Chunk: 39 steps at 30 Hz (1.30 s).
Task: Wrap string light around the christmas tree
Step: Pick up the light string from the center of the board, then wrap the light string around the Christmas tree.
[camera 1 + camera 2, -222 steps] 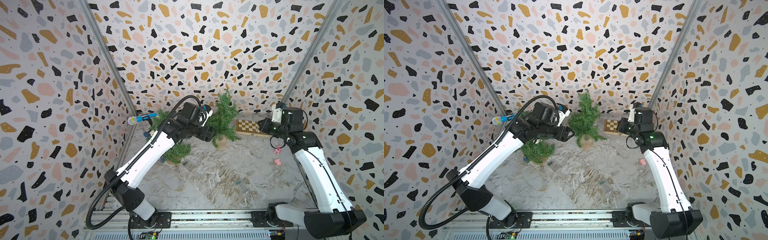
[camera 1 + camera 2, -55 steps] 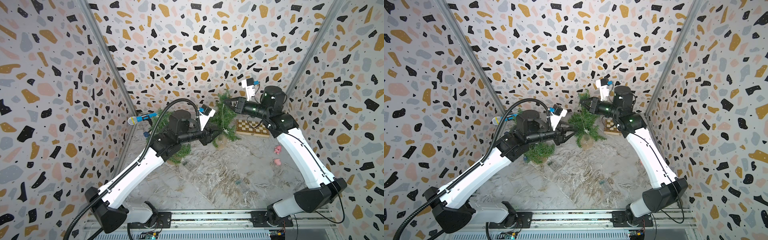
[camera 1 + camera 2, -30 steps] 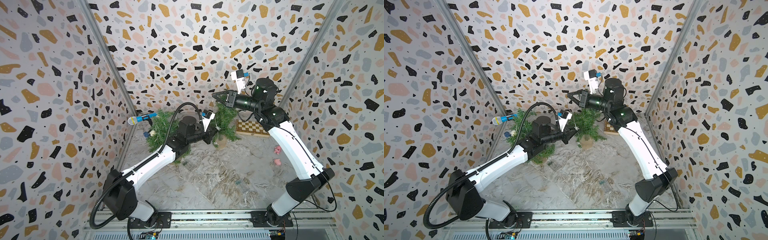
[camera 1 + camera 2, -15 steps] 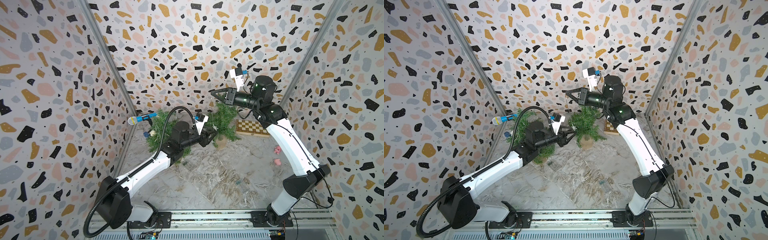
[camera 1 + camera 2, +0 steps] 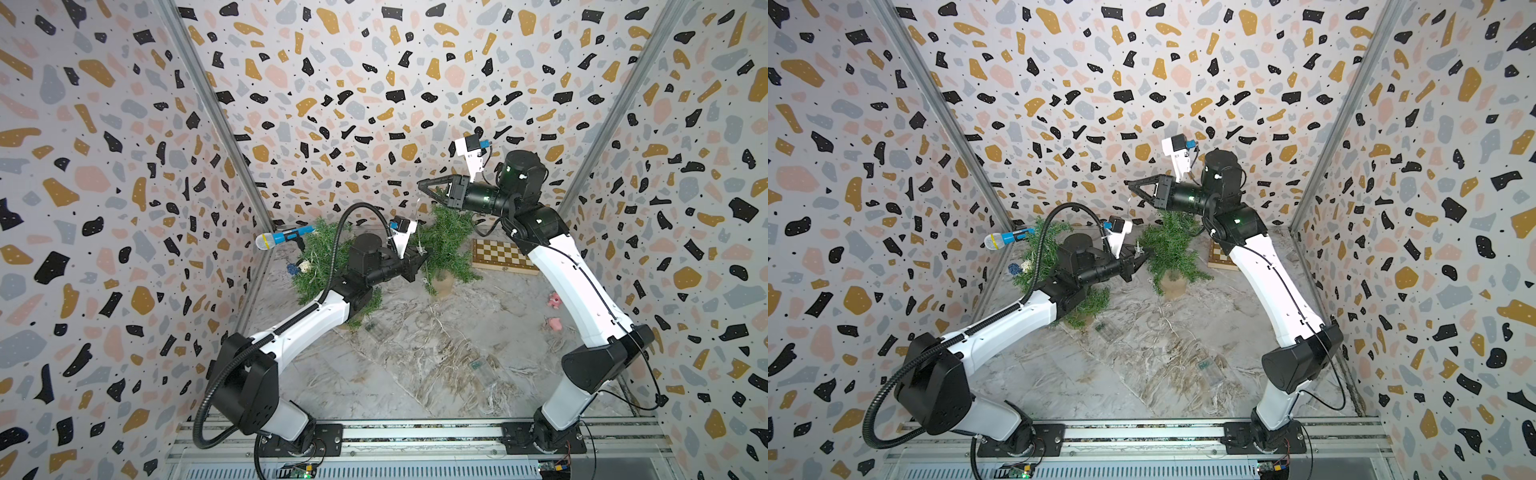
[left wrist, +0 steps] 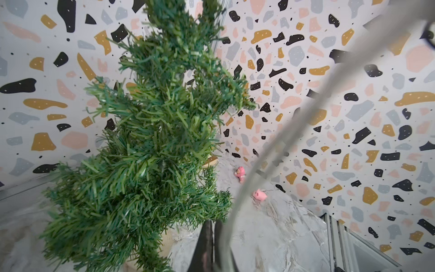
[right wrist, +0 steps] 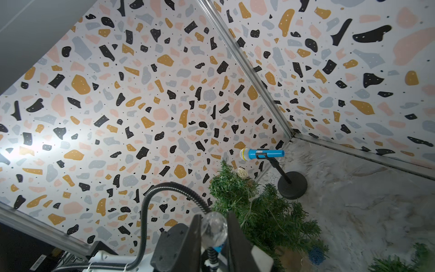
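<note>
Left of centre in both top views, a blue toy microphone sits on its stand at the back wall, above a second small tree. Just right of these, at frame centre, the left gripper points at the christmas tree. Its jaws are fully closed, just beside the tree's left-hand branches. In the left wrist view a blurred grey strand runs past the closed fingers; whether it is pinched cannot be determined. The christmas tree stands upright in a tan pot, centre frame, near the back wall. Above the tree, the right gripper is narrowed onto a clear bulb of the string light. A thin wire hangs from it toward the left gripper. Right of the tree lie a chessboard and, nearer the right edge, two pink toys.
</note>
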Motion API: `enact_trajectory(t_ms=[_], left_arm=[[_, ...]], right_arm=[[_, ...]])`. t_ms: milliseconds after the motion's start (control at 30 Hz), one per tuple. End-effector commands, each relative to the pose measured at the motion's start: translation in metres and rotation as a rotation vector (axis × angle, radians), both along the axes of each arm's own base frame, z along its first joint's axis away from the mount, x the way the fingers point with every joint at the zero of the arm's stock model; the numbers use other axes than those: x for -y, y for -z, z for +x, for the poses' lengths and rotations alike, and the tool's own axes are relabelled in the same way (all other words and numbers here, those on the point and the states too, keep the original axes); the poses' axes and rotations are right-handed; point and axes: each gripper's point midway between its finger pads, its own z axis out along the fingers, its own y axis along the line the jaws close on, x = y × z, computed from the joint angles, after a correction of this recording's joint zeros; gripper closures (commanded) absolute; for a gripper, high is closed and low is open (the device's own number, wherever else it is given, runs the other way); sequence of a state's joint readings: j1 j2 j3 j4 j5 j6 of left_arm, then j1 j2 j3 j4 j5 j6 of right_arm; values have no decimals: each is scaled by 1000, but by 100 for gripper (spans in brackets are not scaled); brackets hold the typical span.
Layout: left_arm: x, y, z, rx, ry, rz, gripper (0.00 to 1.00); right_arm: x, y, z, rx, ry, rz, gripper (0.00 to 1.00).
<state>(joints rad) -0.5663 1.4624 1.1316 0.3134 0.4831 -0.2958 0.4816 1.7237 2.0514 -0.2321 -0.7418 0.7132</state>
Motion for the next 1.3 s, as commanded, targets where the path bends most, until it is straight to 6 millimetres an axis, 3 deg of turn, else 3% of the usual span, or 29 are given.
enact_trajectory(t_ms=[0, 167, 333, 400, 500, 600, 700, 867, 933, 1133, 1267], left_arm=[[-28, -40, -10, 45, -52, -11, 100], [-55, -50, -10, -56, -107, 50, 100], [-71, -39, 14, -378, -120, 4, 100], [-76, -41, 26, -461, -115, -13, 100], [-78, -55, 36, -439, -141, 23, 100], [-78, -75, 42, -428, -152, 40, 100], [-78, -95, 40, -406, -146, 37, 100], [-73, -121, 30, -358, -124, 20, 100], [-73, -127, 28, -352, -116, 17, 100], [-70, -138, 19, -326, -94, 13, 100], [-67, -135, 18, -324, -90, 23, 100]], right_arm=[[8, 5, 10, 36, 79, -55, 99], [-3, 48, 31, 4, 136, -164, 96], [-3, 68, 41, 13, 190, -242, 69], [2, 66, 35, 38, 197, -257, 58], [12, 62, 18, 111, 210, -276, 43], [26, 80, 0, 170, 257, -321, 33], [32, 115, -19, 177, 258, -364, 30], [17, 169, -46, 182, 205, -458, 29], [16, 192, -52, 196, 201, -516, 29], [39, 282, -70, 151, 185, -674, 35], [42, 322, -77, 135, 211, -766, 37]])
